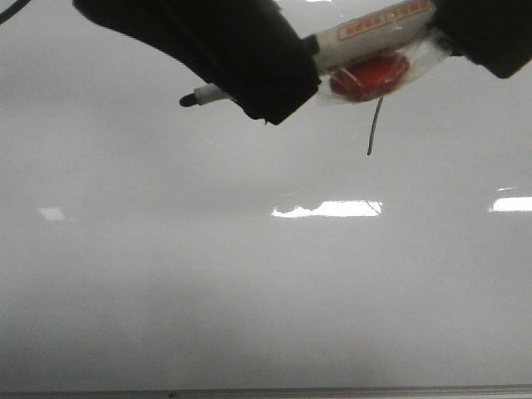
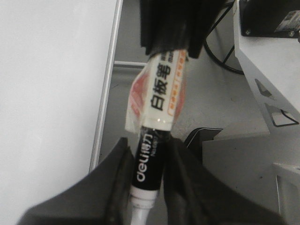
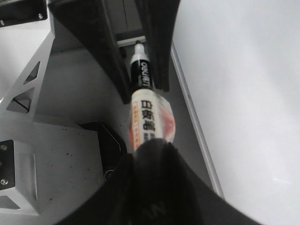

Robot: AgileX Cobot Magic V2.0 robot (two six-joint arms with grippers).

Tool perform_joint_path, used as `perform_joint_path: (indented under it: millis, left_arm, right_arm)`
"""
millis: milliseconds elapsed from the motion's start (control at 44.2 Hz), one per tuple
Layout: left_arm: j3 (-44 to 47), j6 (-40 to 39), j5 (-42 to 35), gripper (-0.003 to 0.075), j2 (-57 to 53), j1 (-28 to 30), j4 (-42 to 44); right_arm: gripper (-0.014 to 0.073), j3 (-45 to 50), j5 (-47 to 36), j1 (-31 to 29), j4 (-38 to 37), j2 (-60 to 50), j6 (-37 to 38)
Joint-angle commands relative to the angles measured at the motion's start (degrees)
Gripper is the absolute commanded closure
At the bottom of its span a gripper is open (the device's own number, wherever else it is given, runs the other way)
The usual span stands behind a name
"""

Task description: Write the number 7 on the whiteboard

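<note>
Marker: pinched by left fingers and right fingers; stem possibly unfinished; pulling apart risks dropping it.

Three cameras, all in tight on one marker.

The front view faces forward, close over the whiteboard, the marker crossing its upper edge. The left wrist camera looks along its end effector up the barrel; the right wrist camera looks along its end effector from the opposite end. All three share the marker.
</note>
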Motion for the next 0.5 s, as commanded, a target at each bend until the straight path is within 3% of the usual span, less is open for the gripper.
perform_joint_path:
  millis: [0,113,204,317,475]
  left_arm:
    - [-1.93,-0.77,-2.41,0.0708,-1.55,-0.3,-3.34]
    - [-1.93,-0.77,-2.41,0.0741,-1.55,-0.3,-3.34]
    - [-1.93,-1.04,-2.16,0.0741,-1.55,-0.04,-2.21]
    - [-1.93,-7.59,-2.16,0.0741,-2.3,1.01,5.38]
    - [-1.93,-24.84,-1.97,0.0741,-5.54,4.61,21.67]
  right_arm:
    - [0.0631,-1.28,-1.77,0.0,3.08,-1.13,-0.16]
    - [0.0473,-1.28,-1.7,0.0,3.08,-1.13,-0.16]
    - [0.023,-1.28,-1.5,-0.11,2.27,-1.2,-0.16]
    - [0.0024,-1.78,-0.35,-1.52,-2.95,-2.05,3.32]
    - [0.0039,-1.92,-0.63,-6.52,-10.87,-5.05,14.93]
